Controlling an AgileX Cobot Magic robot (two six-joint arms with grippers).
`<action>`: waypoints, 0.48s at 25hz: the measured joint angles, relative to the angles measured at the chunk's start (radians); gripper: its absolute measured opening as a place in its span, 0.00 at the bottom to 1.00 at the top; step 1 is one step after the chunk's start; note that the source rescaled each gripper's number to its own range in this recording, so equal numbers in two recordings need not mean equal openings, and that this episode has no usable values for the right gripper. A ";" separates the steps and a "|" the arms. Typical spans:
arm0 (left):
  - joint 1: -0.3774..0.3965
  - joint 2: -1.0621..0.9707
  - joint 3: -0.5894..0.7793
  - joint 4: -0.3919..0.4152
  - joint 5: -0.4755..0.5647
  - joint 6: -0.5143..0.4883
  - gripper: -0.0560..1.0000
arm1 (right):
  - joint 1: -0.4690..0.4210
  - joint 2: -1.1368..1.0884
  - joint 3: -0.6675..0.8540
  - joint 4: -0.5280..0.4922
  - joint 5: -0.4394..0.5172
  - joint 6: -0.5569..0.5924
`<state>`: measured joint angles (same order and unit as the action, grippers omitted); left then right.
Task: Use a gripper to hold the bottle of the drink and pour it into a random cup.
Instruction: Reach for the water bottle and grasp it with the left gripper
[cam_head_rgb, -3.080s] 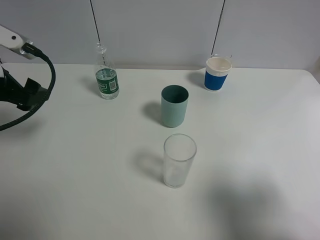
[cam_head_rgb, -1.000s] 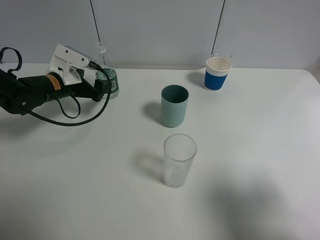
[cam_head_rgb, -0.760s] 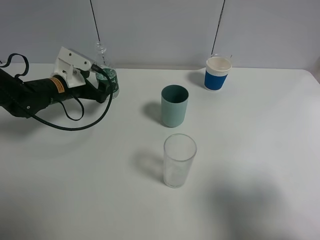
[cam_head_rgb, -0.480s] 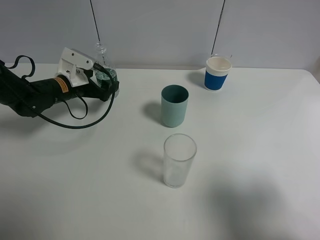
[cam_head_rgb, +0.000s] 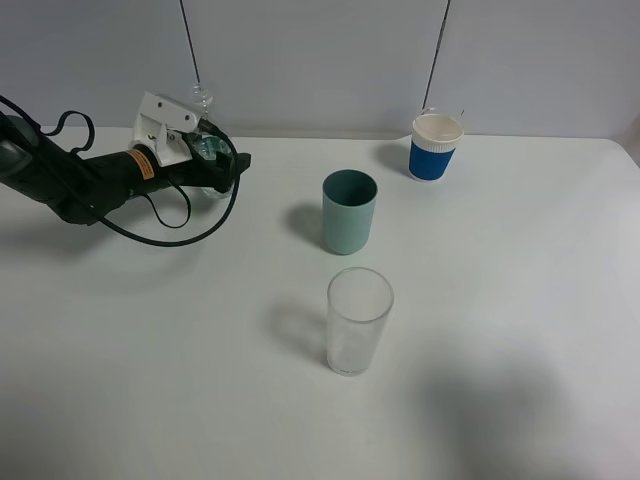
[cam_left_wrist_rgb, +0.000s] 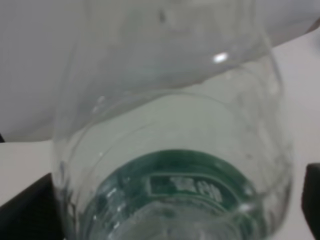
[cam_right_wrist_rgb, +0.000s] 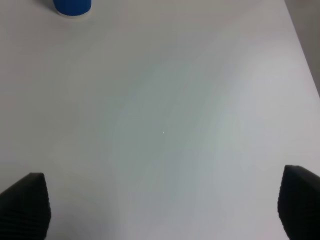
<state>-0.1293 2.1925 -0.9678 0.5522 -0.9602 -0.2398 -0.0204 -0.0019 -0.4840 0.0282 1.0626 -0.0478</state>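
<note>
The small clear bottle (cam_head_rgb: 203, 102) with a dark green label stands upright at the back left of the table. My left gripper (cam_head_rgb: 216, 166) is open, with its jaws on either side of the bottle's body. In the left wrist view the bottle (cam_left_wrist_rgb: 175, 150) fills the frame, with watery drink showing through it. The dark fingertips (cam_left_wrist_rgb: 25, 210) sit at the frame's edges, and a gap shows on one side. The teal-green cup (cam_head_rgb: 349, 215) stands mid-table, to the right of the bottle. My right gripper (cam_right_wrist_rgb: 160, 210) is open over bare table.
A taller clear tumbler (cam_head_rgb: 358, 322) stands in front of the teal cup. A blue-and-white paper cup (cam_head_rgb: 436, 147) stands at the back right and also shows in the right wrist view (cam_right_wrist_rgb: 72, 6). The left arm's black cable (cam_head_rgb: 180, 225) loops over the table.
My left arm has come in from the left edge and pushed on to the right, so its jaws now straddle the bottle. The bottle and the cups have not moved.
</note>
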 joint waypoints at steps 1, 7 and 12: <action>0.000 0.007 -0.009 0.000 -0.007 0.000 1.00 | 0.000 0.000 0.000 0.000 0.000 0.000; 0.000 0.041 -0.032 0.000 -0.034 -0.004 0.97 | 0.000 0.000 0.000 0.000 0.000 0.000; 0.000 0.047 -0.033 0.000 -0.035 -0.014 0.08 | 0.000 0.000 0.000 0.000 0.000 0.000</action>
<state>-0.1293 2.2395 -1.0012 0.5525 -0.9957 -0.2538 -0.0204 -0.0019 -0.4840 0.0282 1.0626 -0.0478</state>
